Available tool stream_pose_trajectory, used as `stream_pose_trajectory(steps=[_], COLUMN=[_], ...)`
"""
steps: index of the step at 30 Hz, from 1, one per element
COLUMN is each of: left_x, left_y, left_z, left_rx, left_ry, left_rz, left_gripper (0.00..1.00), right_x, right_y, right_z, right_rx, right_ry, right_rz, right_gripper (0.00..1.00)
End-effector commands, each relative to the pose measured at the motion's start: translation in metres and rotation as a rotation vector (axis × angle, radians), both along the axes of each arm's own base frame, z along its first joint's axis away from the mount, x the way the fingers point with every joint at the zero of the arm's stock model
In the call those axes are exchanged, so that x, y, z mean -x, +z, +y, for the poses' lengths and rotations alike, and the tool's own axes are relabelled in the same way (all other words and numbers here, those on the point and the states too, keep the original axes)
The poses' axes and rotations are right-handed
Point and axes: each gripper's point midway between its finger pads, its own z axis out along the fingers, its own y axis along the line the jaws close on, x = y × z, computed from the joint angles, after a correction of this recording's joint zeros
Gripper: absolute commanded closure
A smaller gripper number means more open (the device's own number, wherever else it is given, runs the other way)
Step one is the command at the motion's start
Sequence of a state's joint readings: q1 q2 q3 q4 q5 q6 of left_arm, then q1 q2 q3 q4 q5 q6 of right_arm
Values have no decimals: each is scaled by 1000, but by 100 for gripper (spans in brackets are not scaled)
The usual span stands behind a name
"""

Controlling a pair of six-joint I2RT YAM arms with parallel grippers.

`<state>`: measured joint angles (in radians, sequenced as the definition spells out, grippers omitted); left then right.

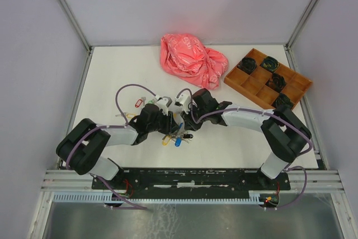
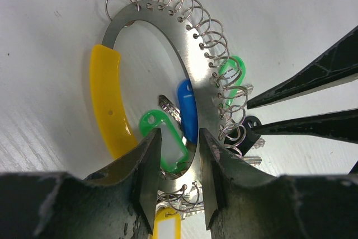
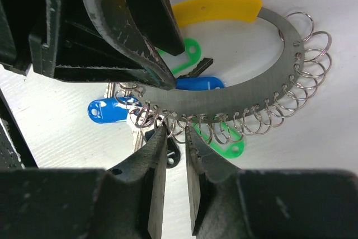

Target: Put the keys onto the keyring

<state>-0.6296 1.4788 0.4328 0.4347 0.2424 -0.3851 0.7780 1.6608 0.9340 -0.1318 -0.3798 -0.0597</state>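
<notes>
Left tool [image 2: 178,138] clamps the big, flat silver metal keyring [image 2: 187,60] with a yellow plastic part. Just ahead of the right tool [image 3: 176,132] tips sits a small wire loop [image 3: 180,129]; pinched or not, I cannot tell. Stiff, slippery ring: hold its flat band.
</notes>
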Motion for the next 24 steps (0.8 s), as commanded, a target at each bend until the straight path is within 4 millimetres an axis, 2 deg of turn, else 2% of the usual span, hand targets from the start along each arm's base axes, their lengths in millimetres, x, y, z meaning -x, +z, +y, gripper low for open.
stream_pose_trajectory(steps=[1,8,17,24], left_x=[-7,-6,-6,-5], left_y=[4,3,3,4], left_z=[-3,-3,-3,-3], left_rx=[-16,-17,-22,-20], left_ry=[-21,-26,-27,-30], left_rz=[-32,-30,-30,-28], left_gripper=[60,60,60,60], right_x=[-8,-13,-20,-16], right_y=[10,-2,-6,-11], right_z=[14,8,-2,0], right_rx=[-32,21,86,82], right_ry=[54,50,40,64], right_rz=[-48,-61,-95,-79], right_gripper=[73,72,71,74])
